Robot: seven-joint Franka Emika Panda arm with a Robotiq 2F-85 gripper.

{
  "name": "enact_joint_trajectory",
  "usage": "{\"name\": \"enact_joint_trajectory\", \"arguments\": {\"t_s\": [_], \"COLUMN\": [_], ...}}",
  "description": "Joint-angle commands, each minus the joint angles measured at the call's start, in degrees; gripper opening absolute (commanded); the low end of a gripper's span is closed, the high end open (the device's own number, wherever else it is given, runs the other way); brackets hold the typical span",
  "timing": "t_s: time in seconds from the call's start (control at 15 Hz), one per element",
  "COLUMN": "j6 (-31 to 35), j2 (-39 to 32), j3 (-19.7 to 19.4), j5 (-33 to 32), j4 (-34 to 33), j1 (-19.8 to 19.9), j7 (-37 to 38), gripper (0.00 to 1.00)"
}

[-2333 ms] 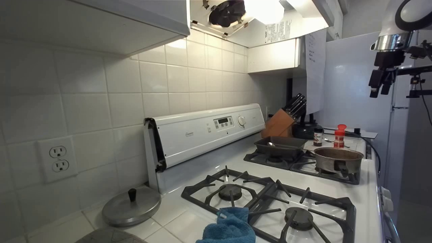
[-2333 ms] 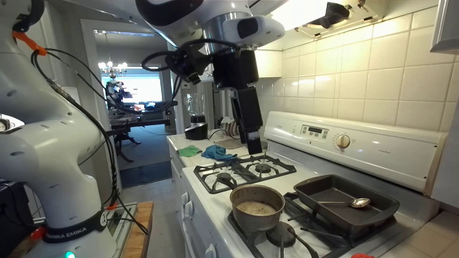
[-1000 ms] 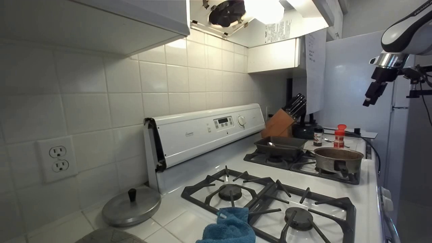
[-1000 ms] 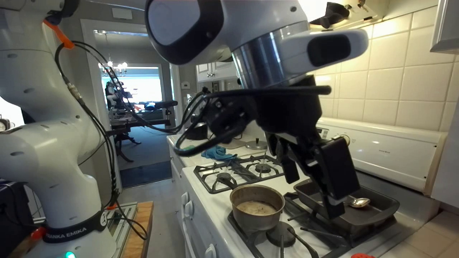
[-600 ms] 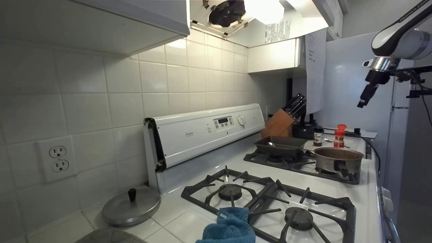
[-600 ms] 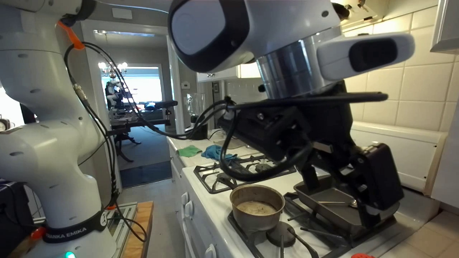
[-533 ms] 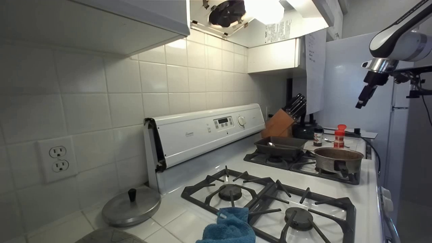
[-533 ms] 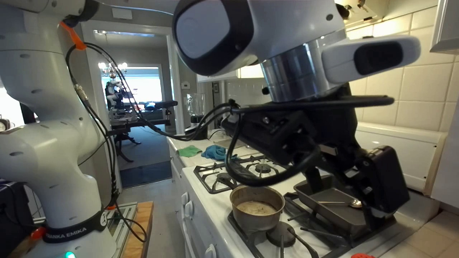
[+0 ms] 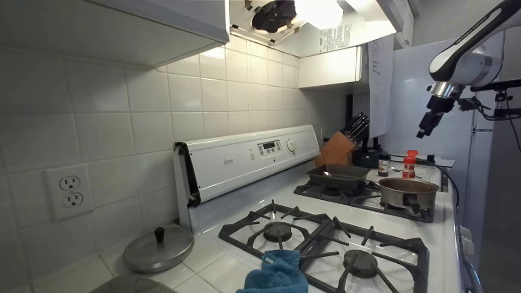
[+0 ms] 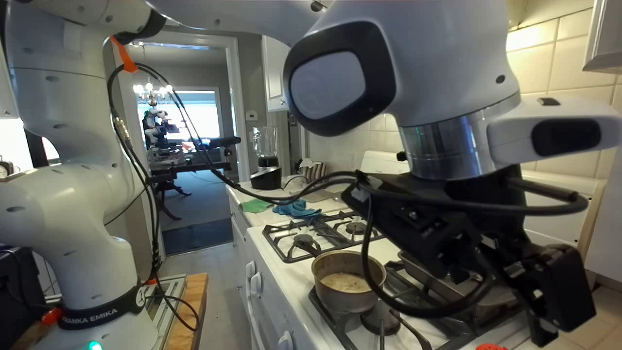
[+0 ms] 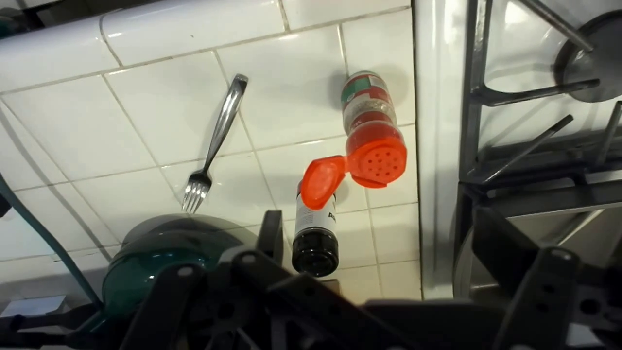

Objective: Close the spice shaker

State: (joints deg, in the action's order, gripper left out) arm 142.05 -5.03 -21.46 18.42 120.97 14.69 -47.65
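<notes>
The spice shaker (image 11: 370, 104) stands upright on the white tiled counter, with a red top and a red-and-green label. Its red flip lid (image 11: 321, 183) is swung back, so the holes of the sprinkle top show. In an exterior view the shaker (image 9: 408, 167) is seen behind the pot; elsewhere only a red bit of it (image 10: 491, 347) shows at the bottom edge. My gripper (image 11: 381, 238) is open, its fingers wide apart with nothing between them. In an exterior view the gripper (image 9: 423, 132) hangs in the air above the shaker, clear of it.
A black-capped bottle (image 11: 316, 250) stands close by the shaker, partly behind its lid. A fork (image 11: 221, 131) and a dark green kettle (image 11: 160, 265) are on the counter. The pot (image 10: 347, 287), baking pan (image 9: 338, 177) and knife block (image 9: 336, 150) are nearby.
The arm has swung over the stove toward the shaker's end of the counter, and my gripper has come lower and tilted. It has stayed open. The shaker and other objects have not moved.
</notes>
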Motion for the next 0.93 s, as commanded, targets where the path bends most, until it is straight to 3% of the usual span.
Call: {"name": "enact_joint_trajectory", "arguments": {"t_s": [0.0, 0.87], "j6": [-0.06, 3.77], "j2": [-3.4, -6.77], "j3": [3.06, 7.53], "j5": [2.79, 1.96], "j4": [-2.98, -2.82], "j1": [3.16, 7.12], "j7": [-1.3, -3.64], "gripper": [1.0, 1.0]}}
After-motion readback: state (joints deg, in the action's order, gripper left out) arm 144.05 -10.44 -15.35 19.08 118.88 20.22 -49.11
